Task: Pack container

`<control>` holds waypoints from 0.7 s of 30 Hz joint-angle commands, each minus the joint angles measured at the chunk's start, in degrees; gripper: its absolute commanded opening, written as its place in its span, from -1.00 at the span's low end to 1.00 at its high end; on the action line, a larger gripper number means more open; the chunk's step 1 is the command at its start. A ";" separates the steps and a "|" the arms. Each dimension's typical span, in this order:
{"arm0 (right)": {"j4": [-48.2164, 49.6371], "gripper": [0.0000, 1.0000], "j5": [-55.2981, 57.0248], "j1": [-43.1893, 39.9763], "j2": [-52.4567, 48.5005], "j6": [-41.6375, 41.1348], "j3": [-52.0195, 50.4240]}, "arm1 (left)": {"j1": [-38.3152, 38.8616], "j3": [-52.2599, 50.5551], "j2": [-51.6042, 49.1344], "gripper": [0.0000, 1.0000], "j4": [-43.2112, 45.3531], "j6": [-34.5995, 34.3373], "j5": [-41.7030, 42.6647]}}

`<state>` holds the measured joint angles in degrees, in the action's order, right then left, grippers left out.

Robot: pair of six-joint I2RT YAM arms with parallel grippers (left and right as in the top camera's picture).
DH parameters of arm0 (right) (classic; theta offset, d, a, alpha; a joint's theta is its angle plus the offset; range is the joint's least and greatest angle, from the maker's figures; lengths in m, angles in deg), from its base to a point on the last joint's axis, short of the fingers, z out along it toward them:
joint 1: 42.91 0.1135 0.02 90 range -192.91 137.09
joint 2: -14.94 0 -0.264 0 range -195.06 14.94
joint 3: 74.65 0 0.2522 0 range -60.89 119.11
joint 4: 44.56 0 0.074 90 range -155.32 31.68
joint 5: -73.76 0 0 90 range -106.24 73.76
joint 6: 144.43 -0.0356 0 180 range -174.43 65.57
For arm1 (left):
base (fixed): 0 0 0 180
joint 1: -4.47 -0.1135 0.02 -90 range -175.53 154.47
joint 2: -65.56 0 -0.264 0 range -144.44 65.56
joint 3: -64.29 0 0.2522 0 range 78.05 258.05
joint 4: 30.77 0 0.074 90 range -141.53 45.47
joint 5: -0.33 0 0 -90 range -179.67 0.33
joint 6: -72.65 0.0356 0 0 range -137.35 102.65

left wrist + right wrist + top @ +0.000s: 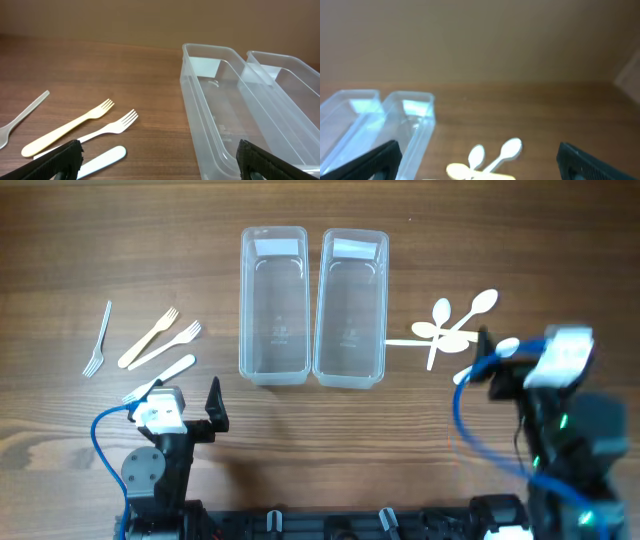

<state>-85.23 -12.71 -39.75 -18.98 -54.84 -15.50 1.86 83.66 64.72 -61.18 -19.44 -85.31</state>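
Two clear plastic containers stand side by side mid-table, left container [273,305] and right container [351,307], long walls just beside each other, both with nothing in them yet. Forks [160,338] lie fanned out on your left arm's side, spoons [455,328] heaped on the right arm's side (likely sorted so each arm feeds its nearer box). Left gripper [157,162] hangs low near the closest white handle [102,161], jaws spread wide, nothing between them. Right gripper [477,160] is likewise released and empty, hovering above the spoon pile. You've packed nothing so far; the first pick looks to be on the right.
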 commanded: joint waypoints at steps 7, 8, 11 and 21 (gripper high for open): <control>-9.57 0.99 -6.43 -0.24 -31.63 -4.83 21.24 | 0.26 -0.48 0.46 1.00 0.15 0.13 0.52; -10.67 1.00 -6.40 -0.24 -33.05 -5.55 21.24 | 0.26 -0.48 0.46 0.99 0.17 0.13 0.50; -12.48 0.99 -5.25 -0.24 -39.19 -5.90 21.24 | 0.26 -0.48 0.46 1.00 0.15 0.13 0.50; -13.22 -0.52 -4.15 -0.24 -53.62 -16.55 21.24 | 0.26 -0.48 0.46 1.00 0.17 0.13 0.50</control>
<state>-98.17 -17.50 -39.75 -70.65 -66.03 4.76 1.86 83.61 64.72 -61.20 -19.42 -85.28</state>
